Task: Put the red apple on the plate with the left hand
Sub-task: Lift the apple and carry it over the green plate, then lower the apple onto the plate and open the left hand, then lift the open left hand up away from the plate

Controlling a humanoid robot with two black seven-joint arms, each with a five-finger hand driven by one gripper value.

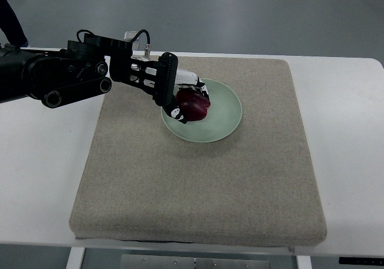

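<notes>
Top view is showing you the left hand point(174, 95) reaching in from the left edge, its fingers point(178, 116) curling around the apple point(194, 105) and clamping it. You are holding the apple over the left part of the plate point(225, 116); whether it is touching the plate, you cannot tell. The apple is looking roundish, so no long axis or pointing direction is showing. The plate is sitting on the mat point(198, 179), which is lying on the tabletop point(354, 137).
</notes>
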